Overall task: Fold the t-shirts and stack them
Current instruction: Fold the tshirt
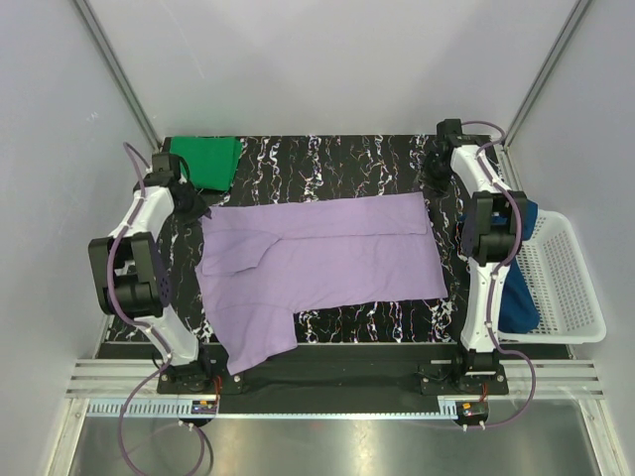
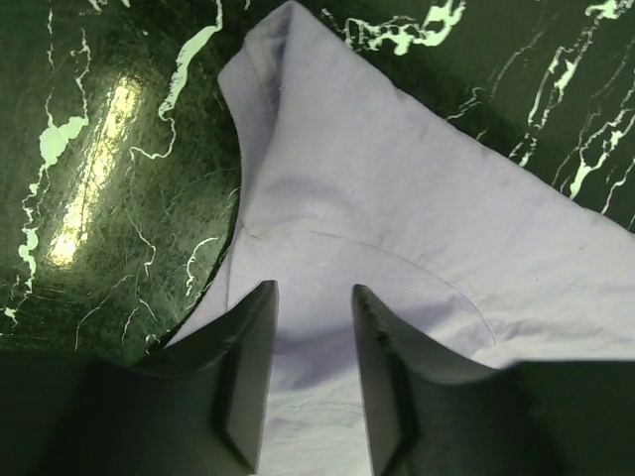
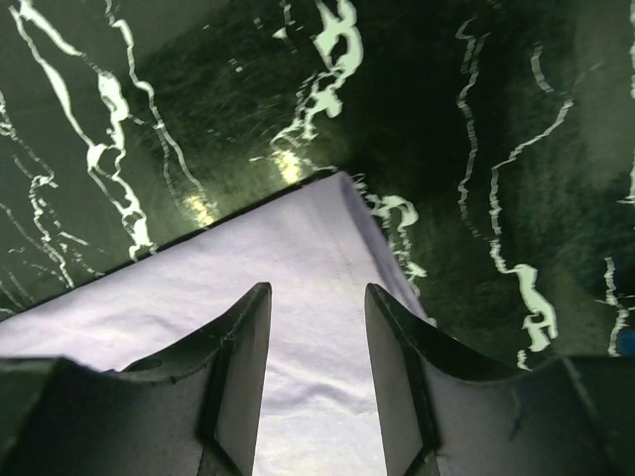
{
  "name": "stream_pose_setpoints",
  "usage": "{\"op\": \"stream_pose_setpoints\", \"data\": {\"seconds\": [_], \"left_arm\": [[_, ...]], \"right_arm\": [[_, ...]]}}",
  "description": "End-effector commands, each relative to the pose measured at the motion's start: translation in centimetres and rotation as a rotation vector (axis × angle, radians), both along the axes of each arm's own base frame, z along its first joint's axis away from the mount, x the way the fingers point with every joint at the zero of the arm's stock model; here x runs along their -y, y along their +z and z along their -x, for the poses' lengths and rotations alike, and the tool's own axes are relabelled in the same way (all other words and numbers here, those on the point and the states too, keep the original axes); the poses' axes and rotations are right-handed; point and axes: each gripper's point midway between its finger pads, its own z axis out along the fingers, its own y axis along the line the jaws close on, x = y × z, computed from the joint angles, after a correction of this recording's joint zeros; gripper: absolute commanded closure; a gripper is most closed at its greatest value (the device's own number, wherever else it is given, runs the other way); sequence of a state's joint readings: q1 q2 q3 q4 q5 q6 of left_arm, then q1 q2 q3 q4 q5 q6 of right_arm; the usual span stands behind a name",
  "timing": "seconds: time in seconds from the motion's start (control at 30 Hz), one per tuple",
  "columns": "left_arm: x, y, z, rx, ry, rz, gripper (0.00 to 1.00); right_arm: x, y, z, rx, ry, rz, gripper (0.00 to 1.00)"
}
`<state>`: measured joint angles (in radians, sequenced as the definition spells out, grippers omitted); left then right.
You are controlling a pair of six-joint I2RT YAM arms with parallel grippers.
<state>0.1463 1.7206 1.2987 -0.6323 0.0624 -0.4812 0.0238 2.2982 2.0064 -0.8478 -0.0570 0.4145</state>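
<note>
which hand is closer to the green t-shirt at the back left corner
Left. The left hand hovers just nearer than the green t-shirt, over the lavender t-shirt's left edge; the right hand is far off, over its back right corner.

No writing, label, brand mark, number or sign can be read in any view. The lavender t-shirt (image 1: 327, 263), green t-shirt (image 1: 206, 159), white mesh basket (image 1: 573, 283) and black marbled tabletop (image 1: 337, 159) carry no legible marking.
</note>
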Motion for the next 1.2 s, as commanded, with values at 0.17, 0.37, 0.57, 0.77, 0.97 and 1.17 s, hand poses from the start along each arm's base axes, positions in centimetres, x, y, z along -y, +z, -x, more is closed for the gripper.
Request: {"op": "stream_pose_setpoints", "data": {"seconds": [0.17, 0.37, 0.57, 0.77, 0.97, 1.17], "left_arm": [[-1.6, -1.5, -0.8, -0.035, 0.072, 0.112, 0.64], [-2.1, -0.8, -3.4, 0.022, 0.053, 0.107, 0.59], [-2.9, -1.0, -6.4, 0.064, 0.046, 0.087, 0.59], [-3.6, -1.6, -8.0, 0.092, 0.078, 0.072, 0.59], [-3.5, -1.8, -9.3, 0.118, 0.075, 0.095, 0.59], [-3.5, -2.5, -9.9, 0.101, 0.085, 0.108, 0.59]], "right_arm": [[1.2, -1.0, -0.9, 0.009, 0.044, 0.031, 0.51], [1.2, -1.0, -1.5, 0.025, 0.059, 0.036, 0.56], [0.3, -1.3, -2.0, 0.030, 0.072, -0.014, 0.60], [-0.1, -1.2, -2.0, 0.033, 0.087, -0.032, 0.61], [-0.3, -1.6, -1.8, 0.026, 0.090, -0.046, 0.61], [1.4, -2.0, -1.7, 0.019, 0.058, -0.049, 0.61]]}}
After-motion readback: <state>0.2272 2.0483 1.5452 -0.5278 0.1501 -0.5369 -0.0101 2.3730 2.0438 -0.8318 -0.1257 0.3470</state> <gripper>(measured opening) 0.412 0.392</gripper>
